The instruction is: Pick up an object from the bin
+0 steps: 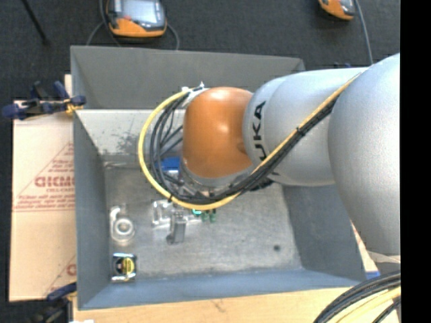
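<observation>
- A clear round object (122, 226) is located on the floor of the bin (229, 247), toward its left side. It is the thing nearest the tool (176, 226) and is judged the likeliest candidate for picking.
- A small yellow-and-black object (124, 266) is located in the near left corner, close to the clear round object but apart from it.
- The tool is positioned low over the bin floor, near the clear round object on its right side and not touching it. Whether the tool is released or clenched cannot be told. Nothing is seen to be held.
- The tool's upper part is hidden by the orange cover (212, 133) and the cables (149, 147).
- Risk: if the tool is lowered where it stands, bare floor may be struck, since no thing appears to lie under it.
- Risk: if the clear round object is contacted off-centre, it may be pushed toward the left wall. Its smooth surface is judged liable to slip.
</observation>
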`<state>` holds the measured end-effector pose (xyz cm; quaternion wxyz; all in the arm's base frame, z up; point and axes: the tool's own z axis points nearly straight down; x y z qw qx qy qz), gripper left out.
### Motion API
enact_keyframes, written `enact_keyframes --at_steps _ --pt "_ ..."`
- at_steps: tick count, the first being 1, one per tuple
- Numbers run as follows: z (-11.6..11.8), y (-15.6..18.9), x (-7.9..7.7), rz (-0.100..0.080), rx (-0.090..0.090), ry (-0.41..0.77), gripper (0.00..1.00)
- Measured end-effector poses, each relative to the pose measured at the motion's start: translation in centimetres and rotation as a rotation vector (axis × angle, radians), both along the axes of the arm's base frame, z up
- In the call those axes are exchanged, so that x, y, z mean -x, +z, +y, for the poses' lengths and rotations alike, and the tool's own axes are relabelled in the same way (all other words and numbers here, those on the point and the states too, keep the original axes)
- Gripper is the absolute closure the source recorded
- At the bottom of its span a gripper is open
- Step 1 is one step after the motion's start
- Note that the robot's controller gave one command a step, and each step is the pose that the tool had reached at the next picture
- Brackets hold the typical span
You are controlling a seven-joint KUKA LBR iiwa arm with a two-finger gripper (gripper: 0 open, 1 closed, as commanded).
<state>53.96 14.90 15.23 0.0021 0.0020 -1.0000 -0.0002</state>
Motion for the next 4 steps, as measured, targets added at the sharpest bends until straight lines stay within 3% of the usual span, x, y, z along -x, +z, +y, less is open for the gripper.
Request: enact_keyframes --at_steps 1,2,3,4 --pt "-1.9 -8.5 -2.5 -0.002 0.001 -0.164 0.00" --pt "-1.9 -8.2 -2.6 -0.006 -0.001 -0.166 1.00" --pt "0.3 4.2 -0.8 -0.011 -0.002 -0.237 1.00" --pt "0.7 11.0 -1.1 -0.011 -0.002 -0.232 1.00"
